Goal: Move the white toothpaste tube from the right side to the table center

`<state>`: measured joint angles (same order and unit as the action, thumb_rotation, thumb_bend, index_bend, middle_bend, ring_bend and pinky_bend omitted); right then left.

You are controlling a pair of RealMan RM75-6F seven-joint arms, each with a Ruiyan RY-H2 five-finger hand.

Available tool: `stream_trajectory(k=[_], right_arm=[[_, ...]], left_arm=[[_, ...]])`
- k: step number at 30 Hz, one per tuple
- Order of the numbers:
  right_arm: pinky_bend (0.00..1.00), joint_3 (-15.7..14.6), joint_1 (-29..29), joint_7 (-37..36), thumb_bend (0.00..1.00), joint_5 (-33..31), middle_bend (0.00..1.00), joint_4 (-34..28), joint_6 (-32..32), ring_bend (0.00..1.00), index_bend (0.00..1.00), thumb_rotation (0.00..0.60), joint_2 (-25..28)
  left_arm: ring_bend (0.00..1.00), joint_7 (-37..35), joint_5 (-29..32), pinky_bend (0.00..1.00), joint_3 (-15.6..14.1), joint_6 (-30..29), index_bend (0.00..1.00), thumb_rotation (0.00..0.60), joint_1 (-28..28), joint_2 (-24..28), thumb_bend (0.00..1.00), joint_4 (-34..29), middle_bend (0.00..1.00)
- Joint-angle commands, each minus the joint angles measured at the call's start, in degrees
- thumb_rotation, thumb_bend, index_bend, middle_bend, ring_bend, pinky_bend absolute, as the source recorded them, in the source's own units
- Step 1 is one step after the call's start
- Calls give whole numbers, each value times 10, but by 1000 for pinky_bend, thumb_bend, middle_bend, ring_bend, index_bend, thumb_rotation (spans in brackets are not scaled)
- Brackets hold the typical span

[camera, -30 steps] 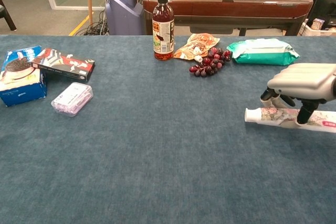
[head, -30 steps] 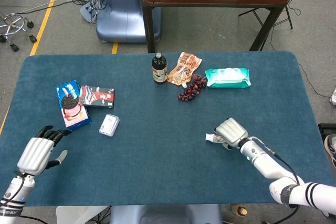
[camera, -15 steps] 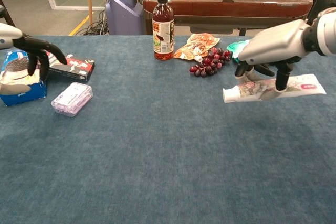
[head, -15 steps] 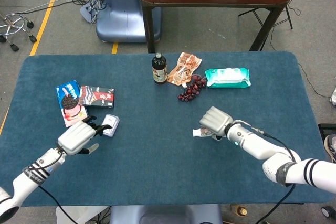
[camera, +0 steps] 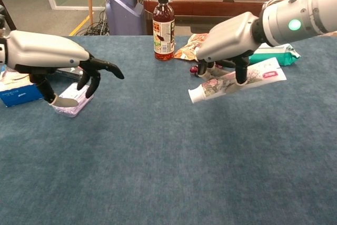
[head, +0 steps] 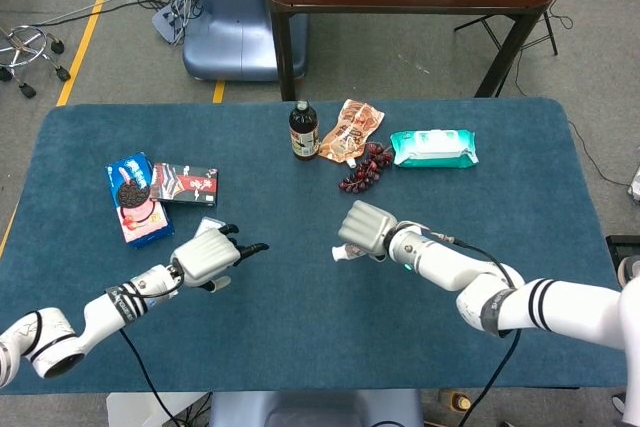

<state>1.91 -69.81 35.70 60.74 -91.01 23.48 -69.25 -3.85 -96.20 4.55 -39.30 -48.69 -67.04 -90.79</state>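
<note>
Right hand [camera: 227,39]: it grips the tube [camera: 237,84] from above, fingers curled down around the middle of it; in the head view the hand [head: 368,228] is seen from its back.
Tube: it hangs under the right hand, off the cloth, tilted, with the cap end lower and sticking out to the left of the hand, and the flat end sticking out to the right. In the head view only the cap end [head: 343,253] shows, just left of the hand.
Left hand [camera: 50,56]: it holds nothing, fingers spread and pointing toward the right hand; the two hands are well apart.
Clear box [camera: 69,101]: just under the left hand, mostly hidden by it.
Bottle [camera: 164,27]: behind the right hand and to its left, upright.
Grapes [head: 364,169]: just behind the right hand.
Wipes pack [head: 433,147]: behind the right hand, to its right.
Cookie boxes [head: 138,196]: behind the left hand, to its left.
</note>
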Motion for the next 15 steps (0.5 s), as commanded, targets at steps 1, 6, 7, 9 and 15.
stream_trajectory(k=[1, 6, 7, 9, 15], right_arm=[[425, -4, -18, 6, 1000, -10, 725, 6, 8, 619, 791, 600, -12], [425, -11, -42, 12, 1000, -22, 728, 15, 17, 625, 796, 600, -30], [425, -13, -47, 13, 1000, -25, 728, 17, 19, 625, 797, 600, -33], [425, -16, -54, 14, 1000, -30, 730, 18, 22, 627, 800, 600, -38], [425, -27, -67, 16, 1000, -40, 734, 17, 39, 635, 805, 600, -45]], left_arm=[[457, 12, 13, 151, 5, 18, 81, 600, -18, -11, 318, 1, 460], [457, 34, 35, 151, 10, 46, 81, 600, -44, -20, 317, -3, 461], [457, 39, 40, 151, 11, 52, 81, 600, -49, -22, 317, -5, 462], [458, 48, 49, 151, 13, 57, 82, 600, -55, -24, 317, -8, 465], [459, 67, 79, 151, 15, 67, 87, 600, -69, -35, 317, -13, 472]])
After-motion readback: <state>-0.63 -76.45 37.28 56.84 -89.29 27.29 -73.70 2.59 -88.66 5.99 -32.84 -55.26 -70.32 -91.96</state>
